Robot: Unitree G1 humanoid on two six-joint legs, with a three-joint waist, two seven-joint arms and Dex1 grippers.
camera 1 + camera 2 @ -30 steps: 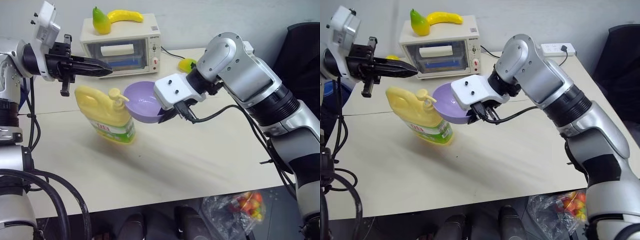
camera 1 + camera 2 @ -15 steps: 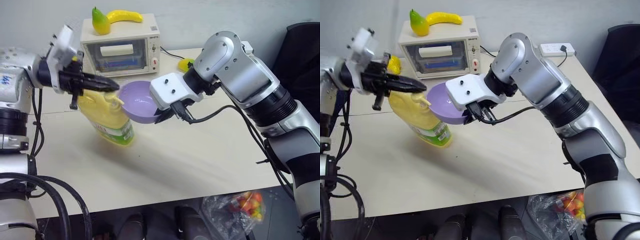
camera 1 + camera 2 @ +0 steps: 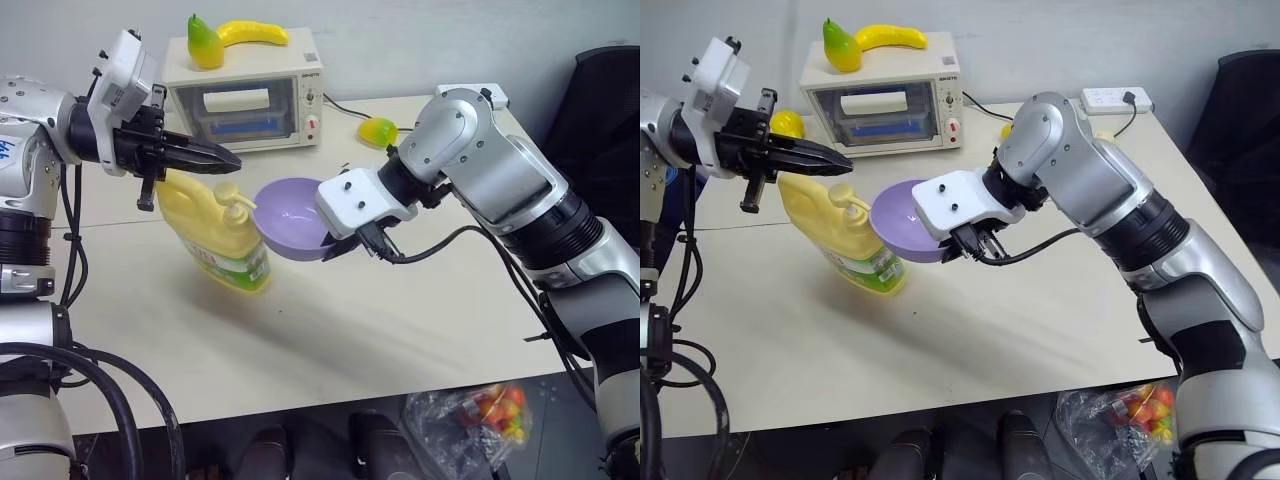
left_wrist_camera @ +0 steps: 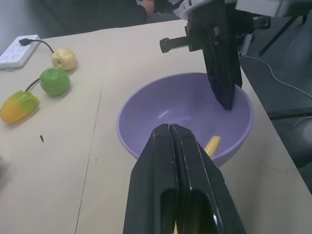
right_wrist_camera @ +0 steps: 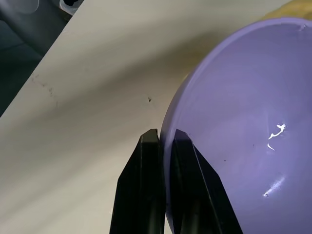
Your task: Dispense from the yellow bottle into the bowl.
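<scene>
Where we looked down over the arms, these were the lines we took, placing each thing by the toaster oven:

Table: we saw a pale beige tabletop (image 3: 330, 330) with a seam across it; the toaster oven (image 3: 245, 88) sat at its far edge against a light grey wall.

Oven top: a green-yellow pear (image 3: 203, 42) and a banana (image 3: 253, 33) lay on the oven's roof.

Yellow bottle: the yellow bottle (image 3: 215, 230) stood on the table just in front of the oven, leaning a little, its pump top (image 3: 235, 196) pointing at the bowl.

Bowl: the bowl (image 3: 290, 217) was held off the table in front of the oven, beside the bottle, its rim close to the pump spout; in the left wrist view we saw the yellow spout tip just at the near rim.

Right gripper: the right gripper (image 5: 163, 139) was clamped on the bowl's rim, one finger outside the wall and one inside.

Left gripper: the left gripper (image 3: 228, 158) was closed on nothing, fingers pressed together, hanging over the pump top in front of the oven; we could not tell whether it touched the pump.

Loose fruit: a yellow-green mango-like fruit (image 3: 377, 130) lay to the right of the oven; in the left wrist view we also saw a green apple (image 4: 54, 81) and a pale one (image 4: 64, 59) near it.

Power strip: a white power strip (image 3: 1116, 98) lay at the table's far right corner, well apart from the oven.

Room: a dark chair (image 3: 600, 110) stood beyond the table's right end, and a clear bag of fruit (image 3: 475, 420) lay on the floor.
</scene>
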